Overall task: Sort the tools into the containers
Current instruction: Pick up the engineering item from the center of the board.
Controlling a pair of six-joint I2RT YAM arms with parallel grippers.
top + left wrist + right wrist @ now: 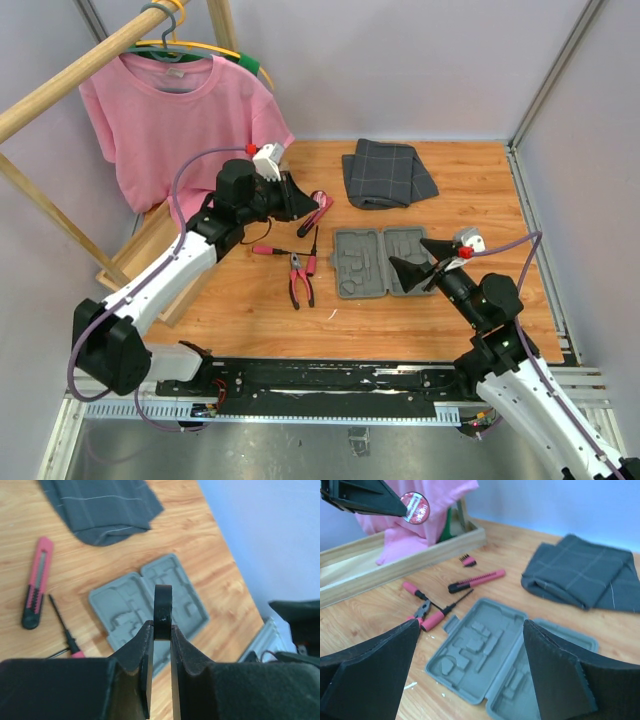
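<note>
My left gripper (300,198) hangs above the table, shut on a small round tool (163,611) with a black rim and a red face (415,507). On the wood below lie a pink box cutter (313,215), red-handled pliers (300,282) and two pink-handled screwdrivers (268,250) (312,255). An open grey tool case (380,262) lies with its moulded slots showing. My right gripper (415,262) hovers over the case's right half, open, with nothing between its fingers (370,670).
A folded grey cloth (388,172) lies at the back. A wooden tray (150,250) and a rack with a pink T-shirt (175,110) stand at the left. A small pink bit holder (467,560) lies near the tray.
</note>
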